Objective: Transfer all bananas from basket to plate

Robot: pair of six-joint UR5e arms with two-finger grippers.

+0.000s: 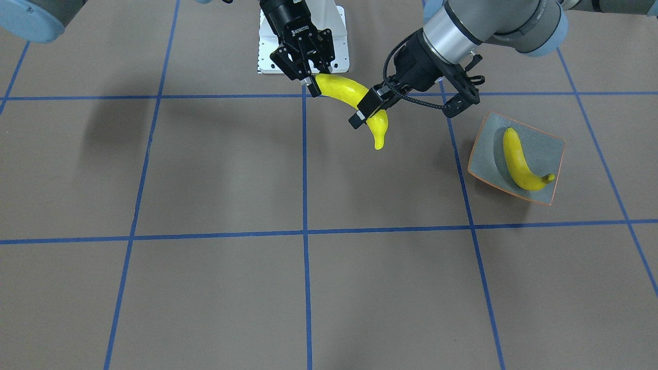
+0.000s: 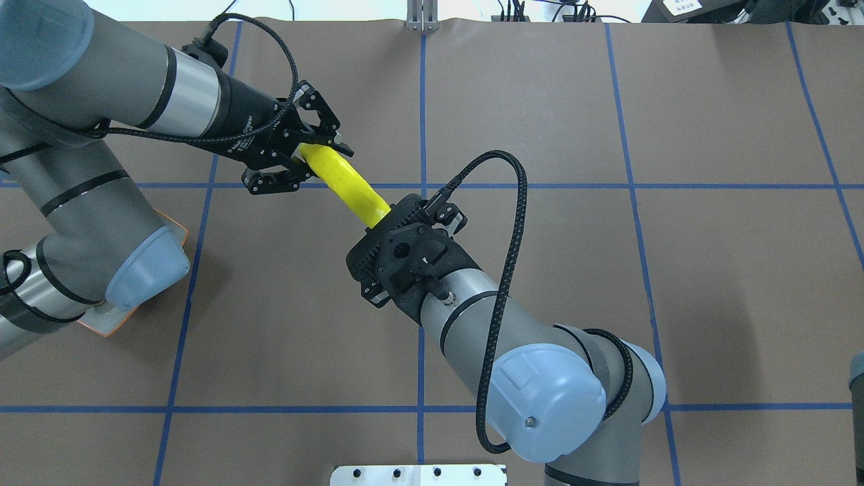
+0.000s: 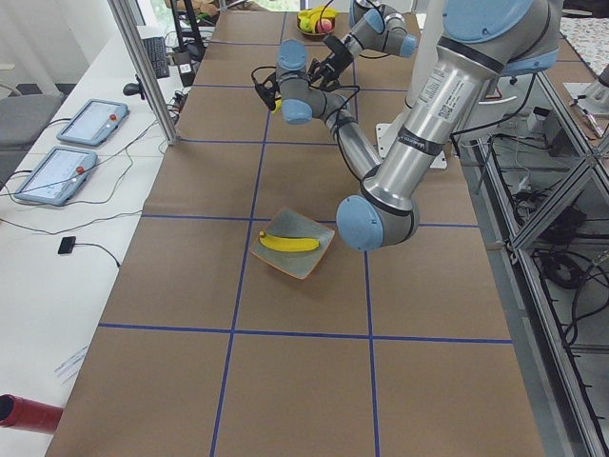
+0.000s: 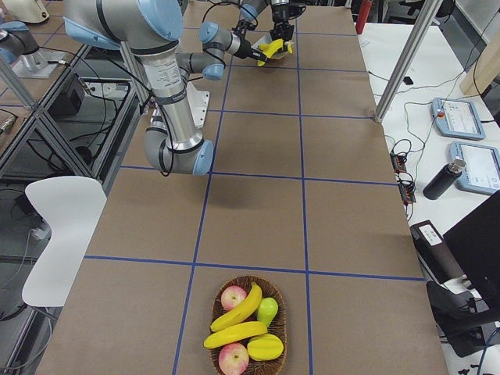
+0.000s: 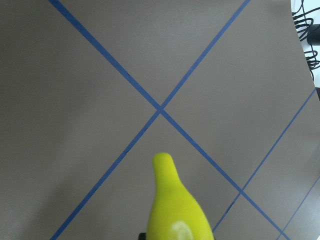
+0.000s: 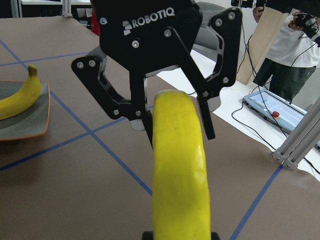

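Left arm extended toward table centre, wrist tilted steeply downward; left gripper [image 2: 320,160] fingers pressed against both sides of one end of the banana [image 1: 342,90]. Right arm stretched forward, right gripper [image 1: 313,82] opening at the other end. Grippers face each other, above the table

Plate [image 2: 111,321] mostly under left arm [image 2: 88,223], overhead view.

ROBOTIQ on left gripper [image 6: 177,125] body; ROBOTIQ on right gripper [image 1: 315,83] body.

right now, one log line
handover | glossy yellow banana midair | left gripper shut | right gripper opening | orange-rimmed grey plate holds second banana
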